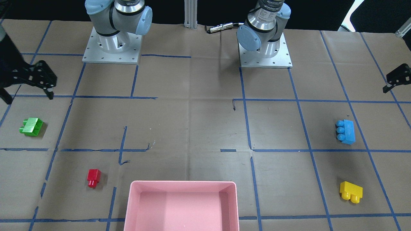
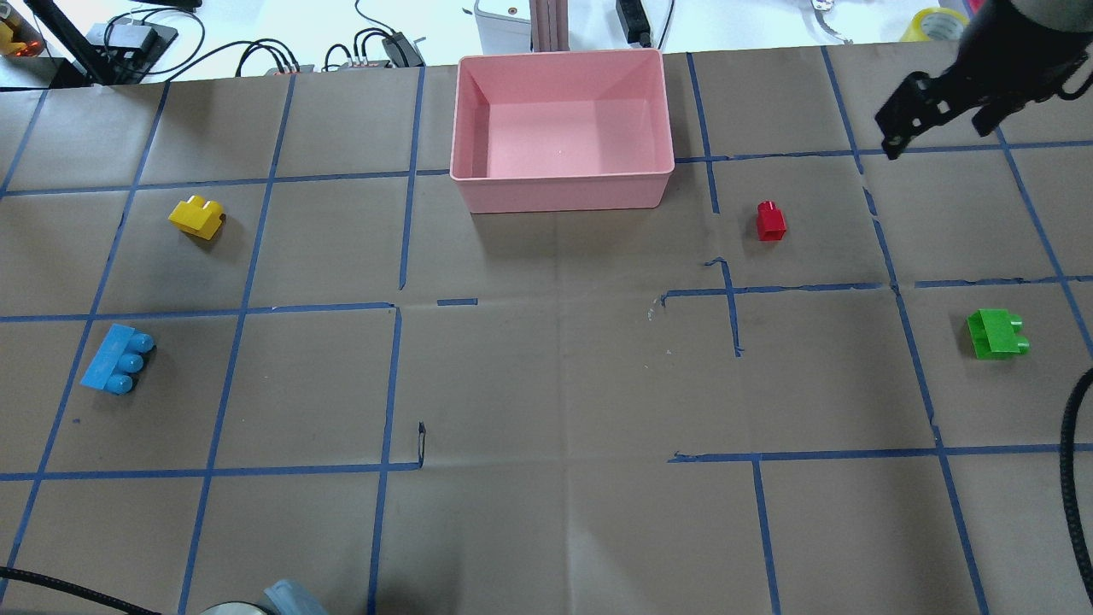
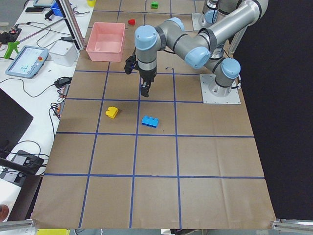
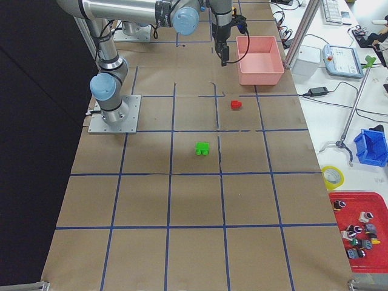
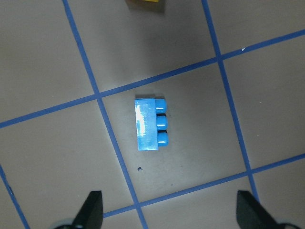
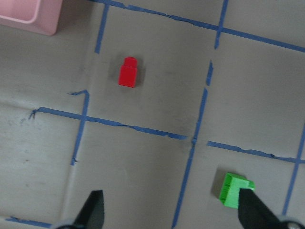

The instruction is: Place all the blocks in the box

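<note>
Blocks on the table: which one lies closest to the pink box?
The red block, the small single-stud one, a short way off the pink box's side. The yellow block, blue block and green block all lie farther out.

Partly legible brand lettering, "VERSAL ROB", on right arm's joint ring [image 1: 128, 4]

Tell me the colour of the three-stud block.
The three-stud block is blue, clearest in the left wrist view.
</note>
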`<state>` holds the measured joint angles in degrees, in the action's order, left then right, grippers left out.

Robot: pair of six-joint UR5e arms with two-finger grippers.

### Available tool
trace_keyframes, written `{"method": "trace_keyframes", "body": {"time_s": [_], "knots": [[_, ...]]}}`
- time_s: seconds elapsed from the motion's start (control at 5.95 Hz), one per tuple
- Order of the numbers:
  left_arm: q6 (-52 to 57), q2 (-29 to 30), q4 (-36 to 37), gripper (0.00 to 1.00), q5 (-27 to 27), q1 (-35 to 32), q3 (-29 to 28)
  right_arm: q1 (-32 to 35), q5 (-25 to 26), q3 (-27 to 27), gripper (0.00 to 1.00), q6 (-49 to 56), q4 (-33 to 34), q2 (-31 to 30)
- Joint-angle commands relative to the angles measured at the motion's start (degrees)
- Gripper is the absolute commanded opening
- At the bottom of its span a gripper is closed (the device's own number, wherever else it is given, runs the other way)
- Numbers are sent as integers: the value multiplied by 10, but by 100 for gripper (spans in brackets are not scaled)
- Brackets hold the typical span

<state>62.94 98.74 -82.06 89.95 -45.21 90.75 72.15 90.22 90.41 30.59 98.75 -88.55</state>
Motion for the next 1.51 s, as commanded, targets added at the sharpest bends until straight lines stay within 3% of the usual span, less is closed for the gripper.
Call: {"method": "trace_keyframes", "body": {"time_s": [0.0,0.17,0.34,0.67,0.84,1.01,1.18,1.34], "knots": [[-26,42,71,100,-6,-2,31,-103,-3,1,99,100,13,8],[-43,56,100,100,-26,-21,52,-104,-4,33,99,102,65,16],[-41,72,161,99,-25,-34,84,-111,-4,106,99,100,147,4],[-34,103,284,99,-20,-32,150,-203,-21,191,99,99,188,8],[-34,116,288,99,-19,-31,154,-206,-21,215,99,98,220,11],[-34,122,288,99,-20,-30,164,-206,-23,252,99,94,311,25],[-34,122,289,99,-20,-30,178,-207,-24,273,99,88,359,56],[-34,124,291,99,-19,-30,181,-213,-46,272,99,87,364,81]]}}
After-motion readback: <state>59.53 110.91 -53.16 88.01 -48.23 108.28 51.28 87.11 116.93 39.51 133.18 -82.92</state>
